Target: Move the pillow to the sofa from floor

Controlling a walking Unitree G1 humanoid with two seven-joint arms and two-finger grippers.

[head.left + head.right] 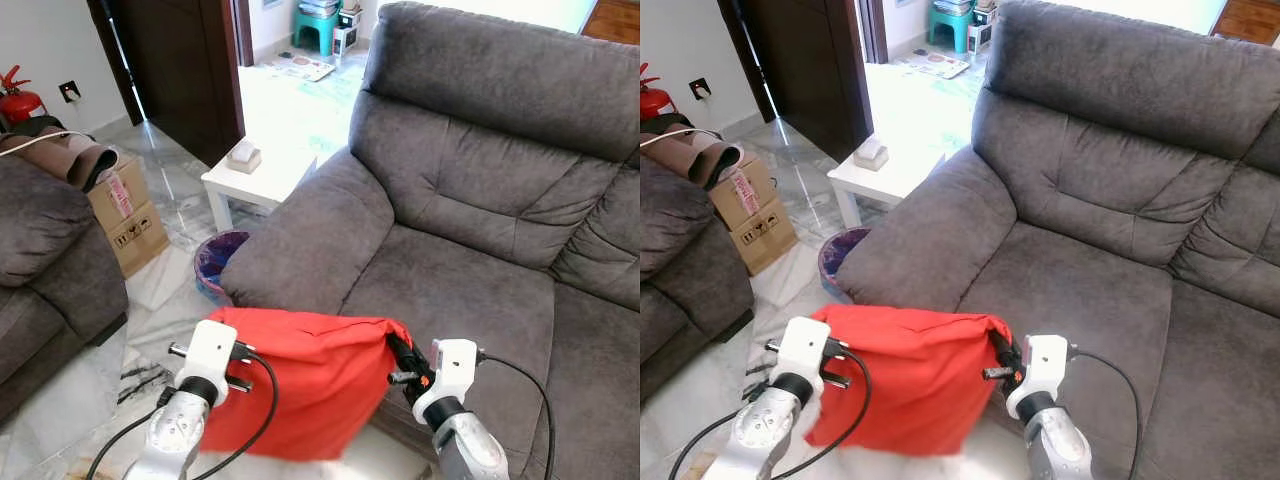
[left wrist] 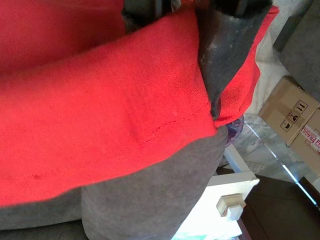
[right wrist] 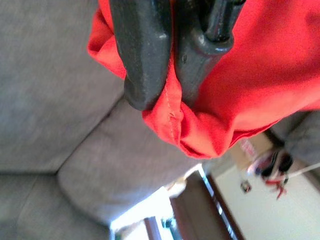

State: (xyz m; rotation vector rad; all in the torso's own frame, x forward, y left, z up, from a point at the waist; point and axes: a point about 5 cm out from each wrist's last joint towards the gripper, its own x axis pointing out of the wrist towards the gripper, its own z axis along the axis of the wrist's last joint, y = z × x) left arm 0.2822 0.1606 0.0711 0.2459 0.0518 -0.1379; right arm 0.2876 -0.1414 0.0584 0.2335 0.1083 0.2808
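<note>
Between both jaws hangs the red pillow [image 1: 300, 385], apparently pinched.

Pillow [image 1: 300, 385] matt red woven cloth; sofa [image 1: 470, 200] grey velvety fabric.

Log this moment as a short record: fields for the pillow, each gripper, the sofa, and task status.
pillow: red pillow, lifted, hanging between both grippers in front of the sofa's seat edge
left gripper: shut on the pillow's left top corner
right gripper: shut on the pillow's right top corner, fabric pinched between its fingers
sofa: grey sofa, seat cushion bare
nearby: white side table, cardboard box
status: pillow off the floor, not yet on the sofa
</note>
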